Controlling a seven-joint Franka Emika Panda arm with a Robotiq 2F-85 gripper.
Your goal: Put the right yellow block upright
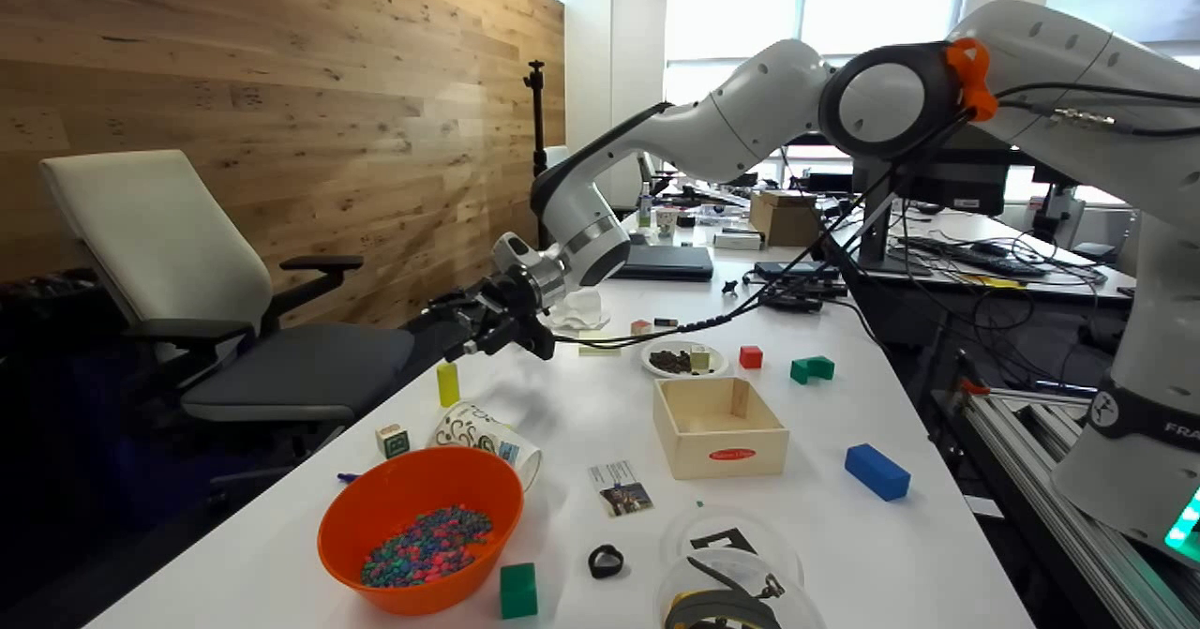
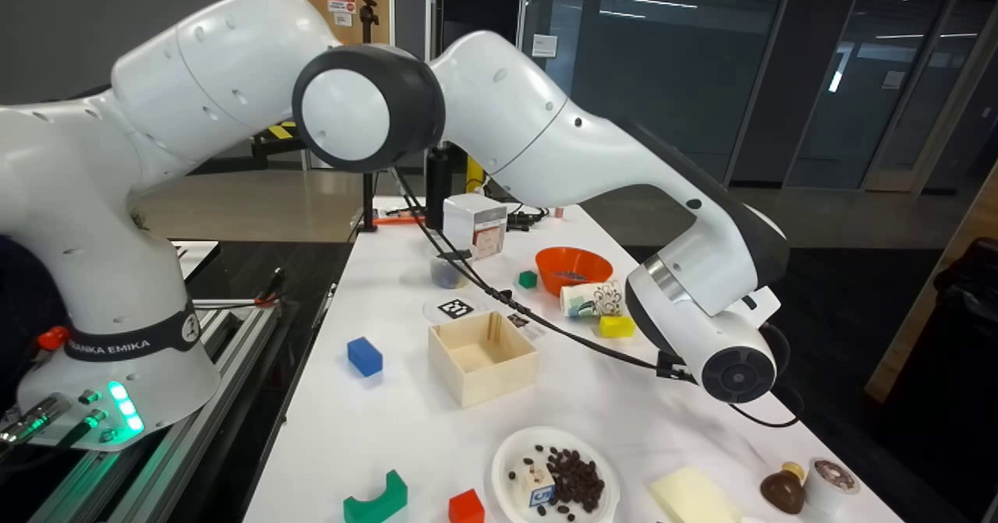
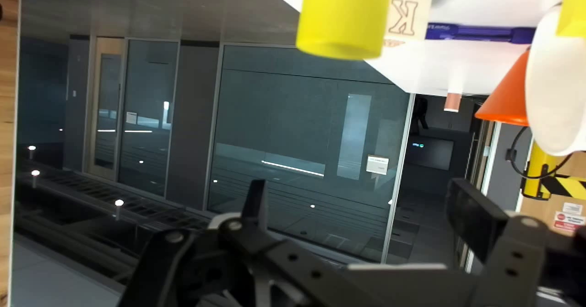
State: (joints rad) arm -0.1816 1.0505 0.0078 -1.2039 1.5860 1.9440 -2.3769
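The yellow block point(image 2: 617, 326) lies on its side on the tabletop point(image 2: 577, 383), just beside the tipped cup point(image 2: 592, 299), toward the edge farthest from the robot's base point(image 2: 109, 297). From that base the arm point(image 2: 538, 133) reaches right across the tabletop. In both exterior views we see its elbow lifted high, its forearm sloping down, and its wrist bent so that the gripper point(image 3: 361, 201) hangs in the air near the far edge and faces outward past it.

The block itself is plain and bright yellow, with flat faces and straight edges, and it is longer than it is tall. In the wrist view we get only part of it, cut off at the right side, in front of the cup's round white bottom. Whether block and cup touch, we can't quite tell, as one covers part of the other. Farther left in that view we find a yellow cylinder point(image 3: 345, 16), with a letter block point(image 3: 409, 14) behind it.

The gripper's two fingers point(image 3: 476, 218) stand wide apart, and in the gap between them we see the glass wall point(image 3: 297, 128) across the room. Both fingers are well apart from the yellow block there.
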